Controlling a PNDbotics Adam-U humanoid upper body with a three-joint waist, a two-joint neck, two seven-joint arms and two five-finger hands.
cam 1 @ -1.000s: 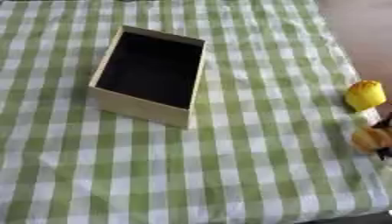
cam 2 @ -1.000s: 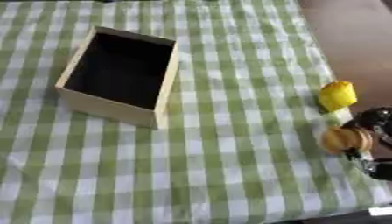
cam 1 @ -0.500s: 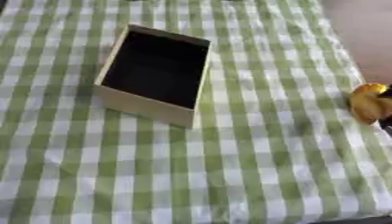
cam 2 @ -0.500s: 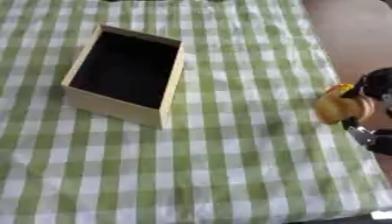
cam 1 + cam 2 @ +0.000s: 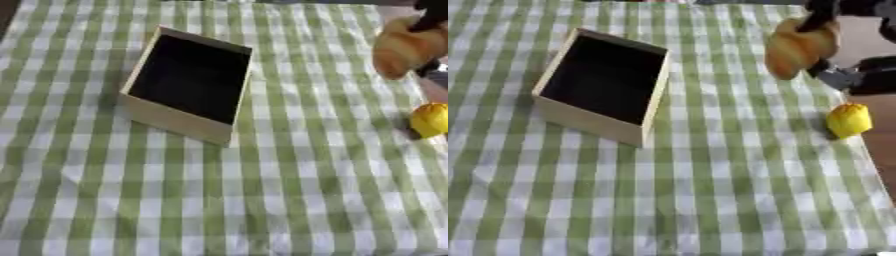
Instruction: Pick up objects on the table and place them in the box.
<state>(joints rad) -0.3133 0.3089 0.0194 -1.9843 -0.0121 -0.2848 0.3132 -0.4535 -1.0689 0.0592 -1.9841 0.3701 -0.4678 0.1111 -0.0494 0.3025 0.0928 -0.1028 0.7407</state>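
An open cardboard box [image 5: 604, 86] with a dark inside stands on the green-checked cloth at upper left. My right hand [image 5: 859, 75] comes in from the upper right, its fingers [image 5: 822, 11] curled round a tan, bread-like object [image 5: 798, 46] held above the cloth, to the right of the box. A yellow object [image 5: 849, 120] lies on the cloth near the right edge, below the hand. My left hand shows in neither view.
The checked tablecloth [image 5: 684, 200] covers the table. Its right edge [image 5: 877, 165] runs just past the yellow object, with brown floor beyond.
My right hand has lifted the tan object from beside the yellow one and carried it up and toward the box. The camera has shifted as well.
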